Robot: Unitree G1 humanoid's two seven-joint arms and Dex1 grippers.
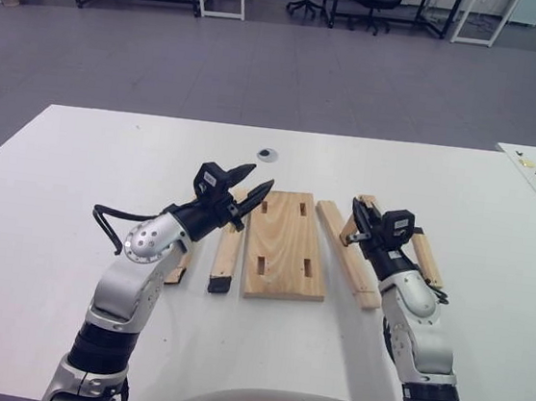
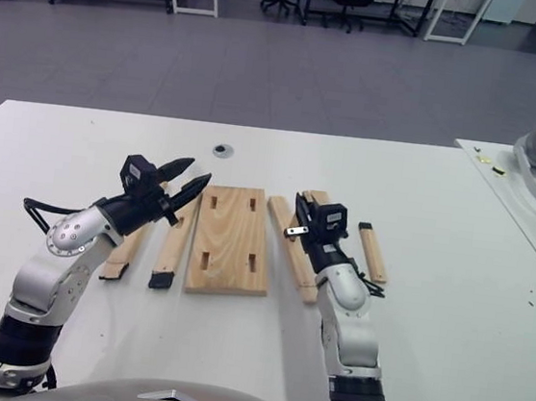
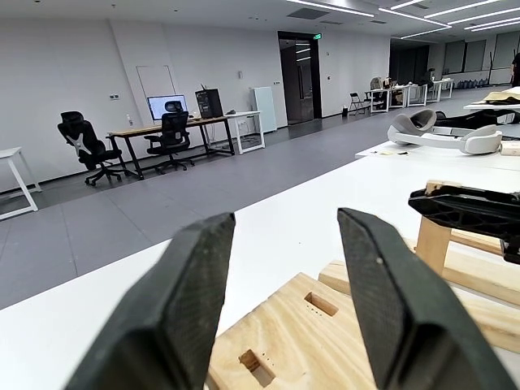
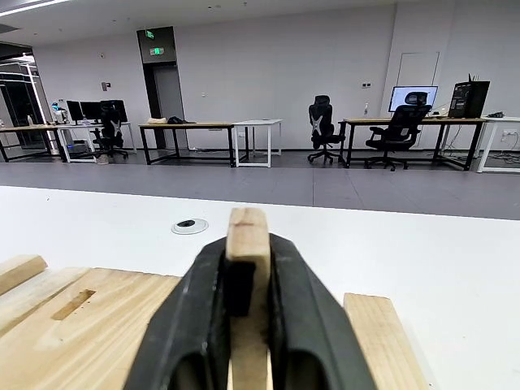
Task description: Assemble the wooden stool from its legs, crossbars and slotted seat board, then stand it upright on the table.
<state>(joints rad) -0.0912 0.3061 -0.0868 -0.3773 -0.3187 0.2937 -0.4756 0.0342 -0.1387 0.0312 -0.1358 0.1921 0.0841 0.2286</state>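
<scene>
Centrally, seat board (image 1: 287,246) flat, long edges clear; left fingers (image 3: 171,317) wide, empty; right fingers (image 4: 301,317) tight around wooden piece (image 4: 248,236).

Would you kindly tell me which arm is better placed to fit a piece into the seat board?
Right, probably: the right claw is shut on a wooden piece just right of the board. The left claw hangs open and empty by its left side.
</scene>
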